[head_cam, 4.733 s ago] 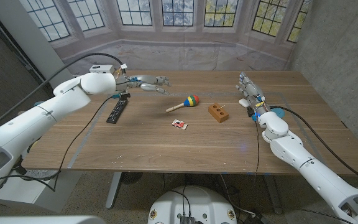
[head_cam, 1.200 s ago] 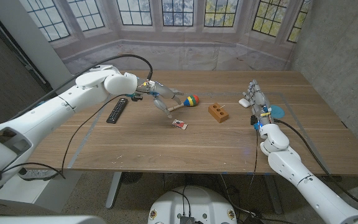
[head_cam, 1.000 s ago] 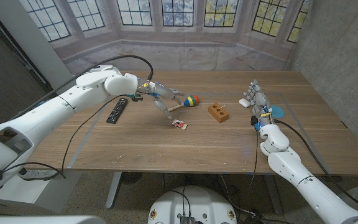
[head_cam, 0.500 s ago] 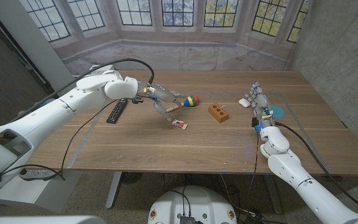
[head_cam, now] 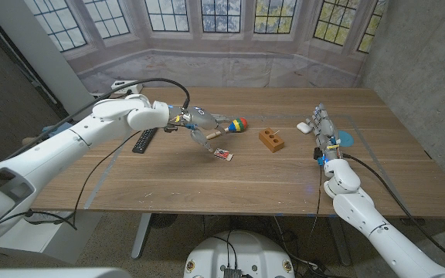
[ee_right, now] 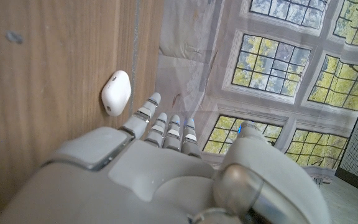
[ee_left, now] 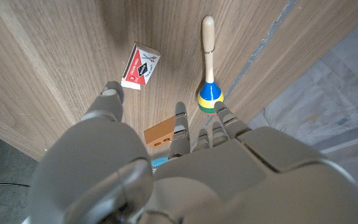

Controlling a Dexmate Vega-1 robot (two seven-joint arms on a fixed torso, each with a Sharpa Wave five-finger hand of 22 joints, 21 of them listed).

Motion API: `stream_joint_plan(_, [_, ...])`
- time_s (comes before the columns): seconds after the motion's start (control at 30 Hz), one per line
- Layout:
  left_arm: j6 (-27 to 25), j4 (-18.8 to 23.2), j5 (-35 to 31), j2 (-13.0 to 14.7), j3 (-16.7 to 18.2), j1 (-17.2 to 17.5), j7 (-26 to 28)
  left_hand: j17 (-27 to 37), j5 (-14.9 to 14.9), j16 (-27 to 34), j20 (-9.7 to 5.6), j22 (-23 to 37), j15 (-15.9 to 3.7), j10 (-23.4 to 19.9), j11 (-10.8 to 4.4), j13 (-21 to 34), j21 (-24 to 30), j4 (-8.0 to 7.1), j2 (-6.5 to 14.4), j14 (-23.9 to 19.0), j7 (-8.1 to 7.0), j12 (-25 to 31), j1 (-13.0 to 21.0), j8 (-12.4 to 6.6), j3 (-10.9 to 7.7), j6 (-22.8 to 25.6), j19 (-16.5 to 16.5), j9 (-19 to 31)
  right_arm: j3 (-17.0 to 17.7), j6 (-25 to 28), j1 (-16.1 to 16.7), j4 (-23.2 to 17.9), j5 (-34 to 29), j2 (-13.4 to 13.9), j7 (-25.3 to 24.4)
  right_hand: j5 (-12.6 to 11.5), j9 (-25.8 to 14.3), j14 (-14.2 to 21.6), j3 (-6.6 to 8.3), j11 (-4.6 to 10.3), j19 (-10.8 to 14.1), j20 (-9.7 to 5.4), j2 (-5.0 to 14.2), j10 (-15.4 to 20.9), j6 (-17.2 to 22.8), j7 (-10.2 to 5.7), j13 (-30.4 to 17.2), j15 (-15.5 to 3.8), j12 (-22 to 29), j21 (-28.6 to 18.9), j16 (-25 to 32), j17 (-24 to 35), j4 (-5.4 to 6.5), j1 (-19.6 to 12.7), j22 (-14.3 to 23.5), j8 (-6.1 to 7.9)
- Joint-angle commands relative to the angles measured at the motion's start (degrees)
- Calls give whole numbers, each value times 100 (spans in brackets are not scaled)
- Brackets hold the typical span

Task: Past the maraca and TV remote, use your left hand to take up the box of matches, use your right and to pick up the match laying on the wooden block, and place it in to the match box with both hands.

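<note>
Swung inward past the black TV remote [head_cam: 144,139], left hand [head_cam: 204,126] now hovers, fingers spread and empty, just above the small red-and-white matchbox [head_cam: 222,154] beside the striped maraca [head_cam: 231,127]; right hand [head_cam: 322,127] waits open near the wooden block [head_cam: 271,140]

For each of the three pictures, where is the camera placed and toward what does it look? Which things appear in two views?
Head view: fixed on the head, looking down over the wooden table; both arms show.
Left wrist view: behind the left hand, facing the small red-and-white matchbox and the wooden-handled colourful maraca.
Right wrist view: behind the right hand, facing a white oval object and windows.
Shared: head and left wrist views both show matchbox, maraca and the orange wooden block.
</note>
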State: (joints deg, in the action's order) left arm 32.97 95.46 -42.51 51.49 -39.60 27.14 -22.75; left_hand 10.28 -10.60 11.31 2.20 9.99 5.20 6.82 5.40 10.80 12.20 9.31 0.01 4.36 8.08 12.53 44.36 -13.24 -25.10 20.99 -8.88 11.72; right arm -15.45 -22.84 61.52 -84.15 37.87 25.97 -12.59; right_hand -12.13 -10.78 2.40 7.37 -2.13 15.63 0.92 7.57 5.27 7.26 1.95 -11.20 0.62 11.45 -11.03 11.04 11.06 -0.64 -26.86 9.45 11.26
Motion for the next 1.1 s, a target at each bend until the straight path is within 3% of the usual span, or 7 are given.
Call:
stream_joint_plan(0.03, [54,116,-584,139,153,340,980,9,-42,36,-17,34,-9,-87,-44,14,34,-23,-19,-99,3,66,70,-78,19,146,-102,31,32,-54,59,30,59,-10,55,24,-11,73,-5,-43,57,-2,-13,7,32,-14,-2,-9,-9,-2,42,11,-32,19,29,4])
stream_joint_plan(0.37, [-199,202,-767,176,196,505,1175,8,-59,41,-27,36,-24,-255,-62,14,50,-18,-9,-232,-44,104,128,-136,36,359,-205,56,42,-76,92,45,92,-28,66,25,-11,81,0,-47,64,-5,-12,19,40,-12,-2,-10,-5,-3,44,11,-40,24,29,6])
stream_joint_plan(1.1, [-416,99,-516,36,5,418,660,9,-60,-10,-34,41,-52,-283,-68,14,23,-47,-31,-256,-22,66,124,-149,110,534,-224,82,55,21,79,78,155,-5,72,26,-11,88,12,-47,83,-3,-8,15,45,-12,-2,-13,-9,-4,43,11,-58,36,29,4])
